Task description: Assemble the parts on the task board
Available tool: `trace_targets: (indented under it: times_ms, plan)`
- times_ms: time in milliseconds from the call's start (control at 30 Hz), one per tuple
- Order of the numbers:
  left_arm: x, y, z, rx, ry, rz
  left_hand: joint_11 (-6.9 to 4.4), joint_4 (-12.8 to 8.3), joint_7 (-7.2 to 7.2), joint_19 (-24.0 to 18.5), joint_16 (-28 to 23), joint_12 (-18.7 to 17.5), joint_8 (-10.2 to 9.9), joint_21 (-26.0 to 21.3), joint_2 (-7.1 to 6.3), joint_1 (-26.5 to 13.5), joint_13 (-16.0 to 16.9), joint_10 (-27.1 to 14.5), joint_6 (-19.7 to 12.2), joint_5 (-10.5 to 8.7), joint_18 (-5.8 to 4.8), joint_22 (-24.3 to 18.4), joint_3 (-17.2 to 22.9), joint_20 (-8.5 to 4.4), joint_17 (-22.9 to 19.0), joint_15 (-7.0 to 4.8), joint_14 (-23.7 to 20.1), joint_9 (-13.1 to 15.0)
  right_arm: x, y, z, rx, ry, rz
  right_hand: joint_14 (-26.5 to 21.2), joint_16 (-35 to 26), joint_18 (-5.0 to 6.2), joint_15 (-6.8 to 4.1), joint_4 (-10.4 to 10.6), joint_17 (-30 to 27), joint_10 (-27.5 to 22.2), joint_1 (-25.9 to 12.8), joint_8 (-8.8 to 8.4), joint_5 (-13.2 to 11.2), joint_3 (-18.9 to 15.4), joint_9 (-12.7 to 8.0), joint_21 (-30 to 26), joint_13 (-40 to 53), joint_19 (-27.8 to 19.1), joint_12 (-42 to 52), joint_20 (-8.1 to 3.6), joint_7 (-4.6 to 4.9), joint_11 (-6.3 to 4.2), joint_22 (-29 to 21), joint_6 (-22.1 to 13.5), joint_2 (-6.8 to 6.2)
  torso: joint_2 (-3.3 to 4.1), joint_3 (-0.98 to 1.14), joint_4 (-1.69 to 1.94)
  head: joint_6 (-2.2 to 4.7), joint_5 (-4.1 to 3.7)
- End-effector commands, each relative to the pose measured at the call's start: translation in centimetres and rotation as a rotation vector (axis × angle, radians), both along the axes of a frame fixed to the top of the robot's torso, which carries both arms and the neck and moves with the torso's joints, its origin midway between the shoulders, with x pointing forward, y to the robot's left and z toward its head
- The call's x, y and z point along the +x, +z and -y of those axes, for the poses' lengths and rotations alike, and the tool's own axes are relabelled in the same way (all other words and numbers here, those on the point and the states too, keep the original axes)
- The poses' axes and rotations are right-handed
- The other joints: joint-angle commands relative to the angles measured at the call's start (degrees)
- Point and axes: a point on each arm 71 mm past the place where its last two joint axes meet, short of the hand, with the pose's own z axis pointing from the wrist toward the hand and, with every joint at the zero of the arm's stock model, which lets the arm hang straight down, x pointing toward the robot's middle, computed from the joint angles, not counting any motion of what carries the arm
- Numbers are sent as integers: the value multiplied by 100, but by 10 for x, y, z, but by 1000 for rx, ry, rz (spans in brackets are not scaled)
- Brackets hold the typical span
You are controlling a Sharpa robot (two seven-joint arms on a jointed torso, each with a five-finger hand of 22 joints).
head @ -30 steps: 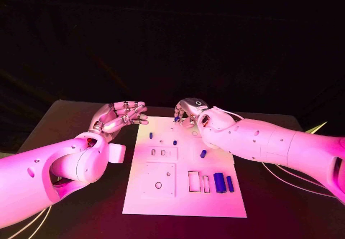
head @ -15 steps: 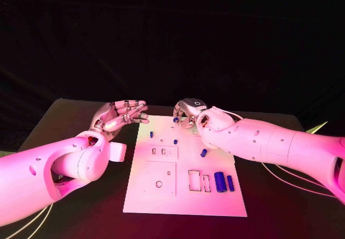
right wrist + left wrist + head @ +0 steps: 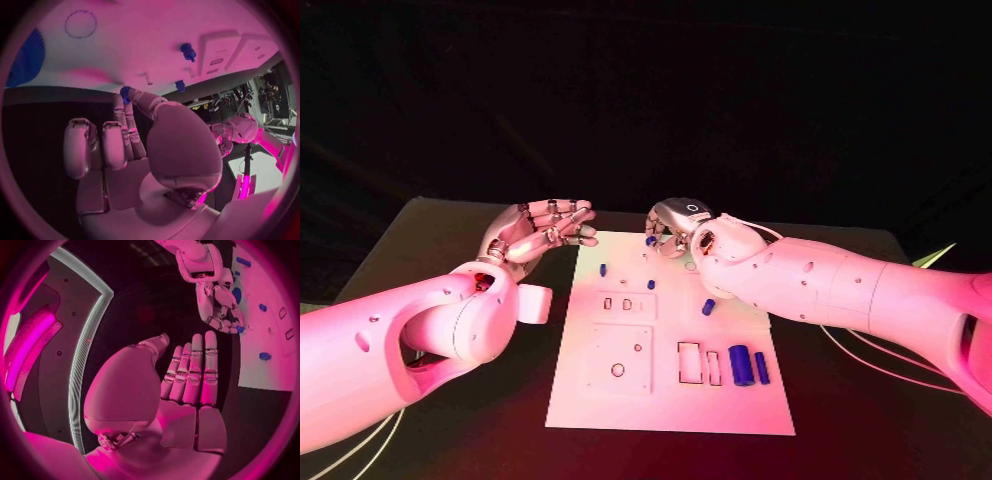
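The white task board (image 3: pixel 589 400) lies in the middle of the table. My right hand (image 3: pixel 678 225) hovers over its far edge and pinches a small blue part (image 3: pixel 652 240) between thumb and a finger; the right wrist view shows that part (image 3: pixel 125 93) at the fingertips above the board (image 3: pixel 144 30). My left hand (image 3: pixel 542 232) is raised beside the board's far left corner, palm inward, fingers close together, holding nothing. Two small blue pegs (image 3: pixel 603 270) (image 3: pixel 651 285) stand on the far part of the board. A loose blue piece (image 3: pixel 708 307) lies at mid-right.
Two longer blue cylinders (image 3: pixel 740 365) (image 3: pixel 762 367) lie at the board's right side beside rectangular slots (image 3: pixel 689 363). A raised square block with a hole (image 3: pixel 619 358) sits on the board's left half. Black table (image 3: pixel 444 240) surrounds the board.
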Motion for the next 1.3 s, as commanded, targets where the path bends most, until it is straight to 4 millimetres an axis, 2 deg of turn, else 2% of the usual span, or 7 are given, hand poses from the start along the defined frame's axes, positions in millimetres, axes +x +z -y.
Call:
trace_targets:
  times_ms: [33,367,667,933,1033,1167,1300]
  plan:
    - [0,3,2,-12,-19,7,18,9,24,-42,-15,-37,-27,26,38,10,5,-28,-44,-2,50,5,35,15,5,7,-40,7,1,-2,-2,-27,6,-10,233,33,-60,29,13,-13,-91,-85,-57,22,30,25,-17,-5,-19,-32,14,17,8,-31,-79,-21,13,-8,3,4,-3]
    - [1,3,3,-12,-20,8,18,3,24,-50,-17,-36,-27,42,44,10,5,-28,-43,-4,49,15,45,14,15,7,-41,9,1,-3,-2,-31,3,-15,218,39,-34,94,41,-42,-329,-169,-179,21,74,61,-104,-10,-85,-48,73,89,85,-136,-283,-97,11,-12,-3,8,-10]
    - [1,3,2,-10,-14,8,18,3,24,-54,-18,-36,-27,47,43,6,5,-28,-43,-7,48,19,46,15,19,8,-42,10,-1,-2,-2,-20,20,-8,140,-63,111,179,71,-281,-992,-298,-630,42,-121,11,-620,-107,-414,-2,161,138,182,-781,-915,-374,13,-8,-9,8,-15]
    - [2,3,-1,-7,-4,10,18,3,24,-54,-18,-36,-27,47,43,6,5,-28,-43,-7,48,19,46,15,19,8,-42,10,-12,1,13,6,29,0,142,-56,100,169,64,-282,-981,-262,-625,98,-187,35,-594,-101,-363,61,158,121,172,-730,-859,-371,7,8,-38,25,-13]
    - [2,3,-3,-6,-1,10,18,3,24,-54,-18,-36,-27,47,43,6,5,-28,-43,-7,48,19,46,15,19,8,-42,10,-17,5,24,26,21,2,159,-21,78,155,73,-237,-872,-243,-589,136,-198,64,-529,-81,-296,151,148,141,158,-634,-748,-340,4,16,-63,56,-24]
    - [3,2,-5,-4,3,10,18,-1,24,-64,-20,-34,-26,63,41,-2,6,-26,-42,-10,48,29,50,15,30,8,-43,13,-24,17,53,76,-19,18,210,93,6,113,111,-68,-441,-250,-597,243,-146,86,-282,-29,-113,353,112,135,95,-287,-669,-323,-5,48,-129,111,-20]
    - [4,2,-7,-1,10,8,18,-1,24,-64,-20,-34,-26,63,41,-2,6,-26,-42,-10,48,29,50,15,30,8,-43,13,-26,29,84,126,-81,12,253,205,-46,89,188,101,-149,-371,-642,248,-223,92,-104,14,5,438,84,152,66,-41,-656,-459,-14,73,-190,147,-13]
